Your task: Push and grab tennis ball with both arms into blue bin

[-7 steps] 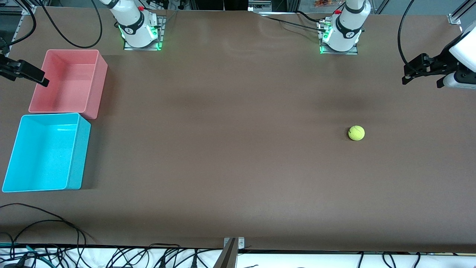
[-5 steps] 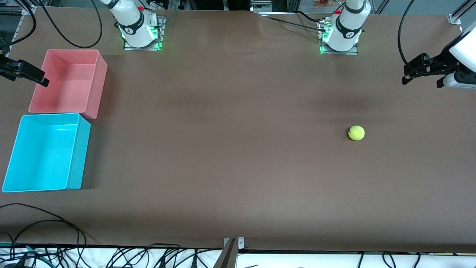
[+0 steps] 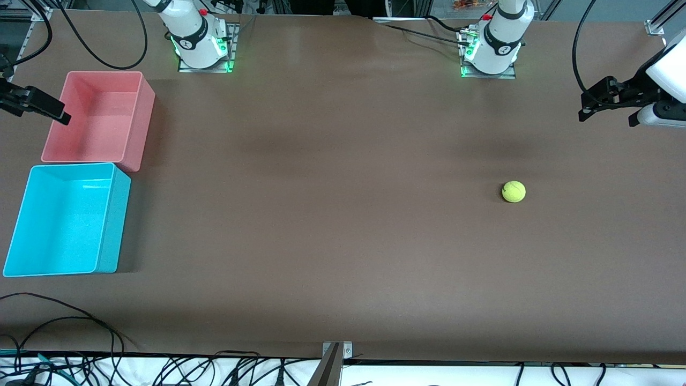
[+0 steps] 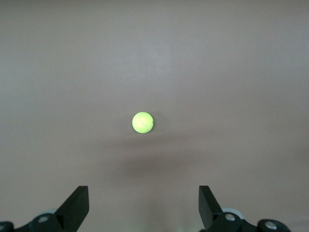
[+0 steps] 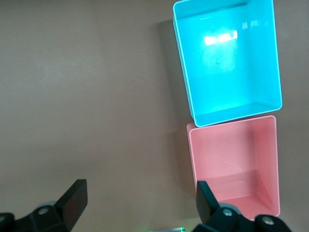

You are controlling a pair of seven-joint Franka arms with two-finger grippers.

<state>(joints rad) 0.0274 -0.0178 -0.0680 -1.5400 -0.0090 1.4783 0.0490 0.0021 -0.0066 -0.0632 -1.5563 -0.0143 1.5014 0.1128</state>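
The tennis ball [image 3: 514,191] lies on the bare brown table toward the left arm's end, and it also shows in the left wrist view [image 4: 143,122]. My left gripper [image 3: 583,112] hangs in the air over that end of the table, open and empty [image 4: 142,208], well apart from the ball. The blue bin [image 3: 64,220] stands empty at the right arm's end, and it also shows in the right wrist view [image 5: 227,63]. My right gripper [image 3: 61,117] hovers open and empty [image 5: 140,200] by the outer rim of the pink bin [image 3: 99,115].
The pink bin [image 5: 236,159] is empty and touches the blue bin on the side farther from the front camera. The arm bases [image 3: 201,45] [image 3: 490,51] stand along the table's back edge. Cables [image 3: 80,321] lie at the front edge.
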